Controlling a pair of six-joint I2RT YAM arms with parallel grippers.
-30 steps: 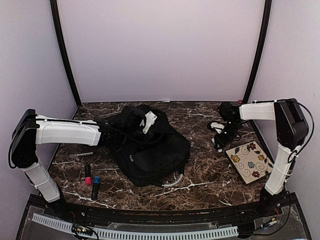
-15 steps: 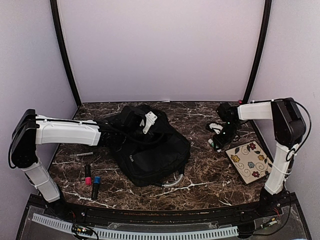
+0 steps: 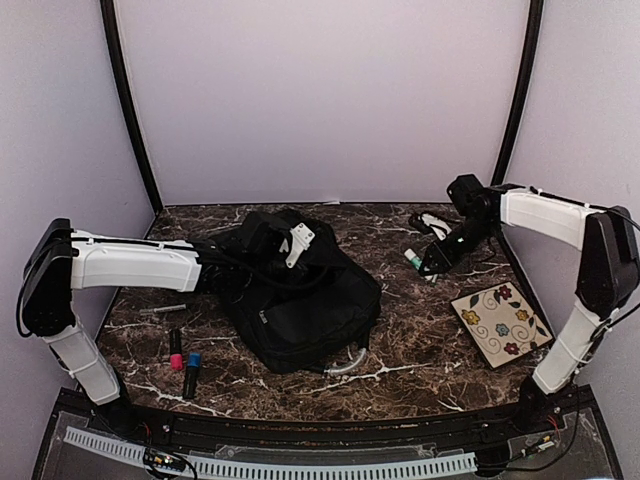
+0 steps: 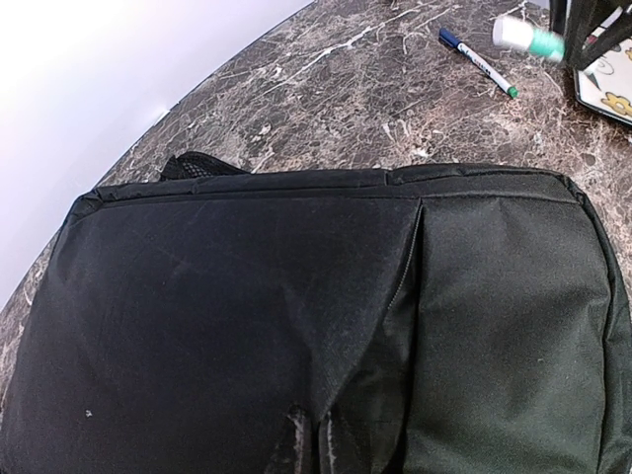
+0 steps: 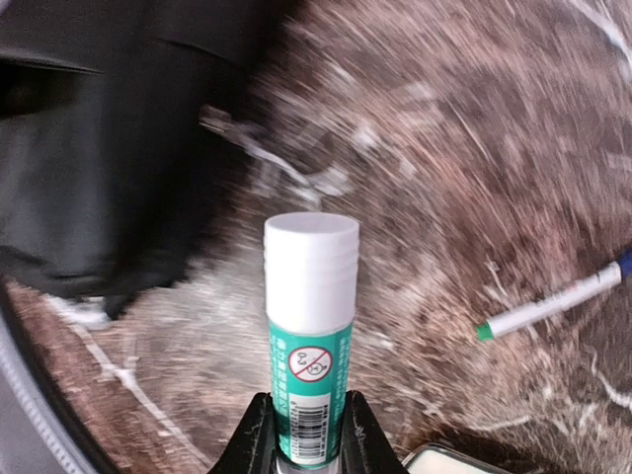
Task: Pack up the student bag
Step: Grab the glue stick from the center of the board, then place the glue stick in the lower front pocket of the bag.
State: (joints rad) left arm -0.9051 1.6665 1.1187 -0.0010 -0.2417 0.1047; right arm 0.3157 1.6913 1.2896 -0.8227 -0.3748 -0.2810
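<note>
Your right arm has swung away from the flowered tile [image 3: 498, 325] toward the far side of the marble table [image 3: 420, 350], and it now reaches leftward with its forearm stretched out. The right gripper [image 5: 306, 434] has its jaws clamped on the lower end of a green glue stick [image 5: 310, 326], whose white cap points away from the wrist and is carried above the tabletop. A white pen [image 5: 548, 301] lies on the marble just beside it.

Your left arm extends across to the student bag [image 3: 300, 300], which lies flat in the middle of the table. The left gripper [image 3: 270, 243] rests on the bag's far end with its jaws closed. In the wrist view the fabric gathers into a pinched fold toward them. A pink-capped marker [image 3: 175, 349] and a blue-capped marker [image 3: 191, 372] lie near the bag's left side.
</note>
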